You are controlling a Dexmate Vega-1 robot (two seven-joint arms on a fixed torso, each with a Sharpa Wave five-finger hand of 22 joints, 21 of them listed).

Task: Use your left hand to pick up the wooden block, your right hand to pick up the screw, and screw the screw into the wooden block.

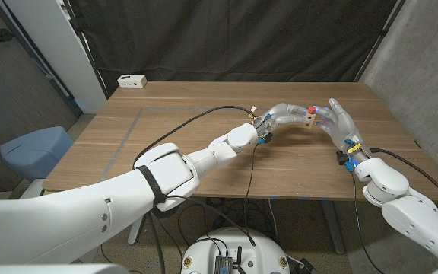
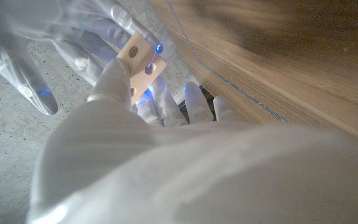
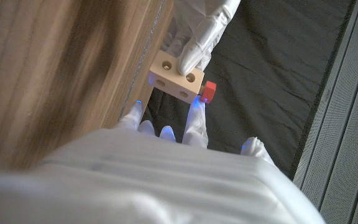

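Holding the wooden block [image 3: 176,78] above the surface [image 1: 188,129], the left hand [image 1: 284,116] is pinching it while the right hand [image 1: 339,122] is pinching the red screw [image 3: 209,91] beside it; keeping the screw square to its hole should be helping.

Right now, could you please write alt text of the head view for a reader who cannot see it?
Two white robot arms meet over the far right part of a wooden table, where the left hand and right hand hold a small block with a red screw between them. A white box sits at the far left edge, before a black curtain.
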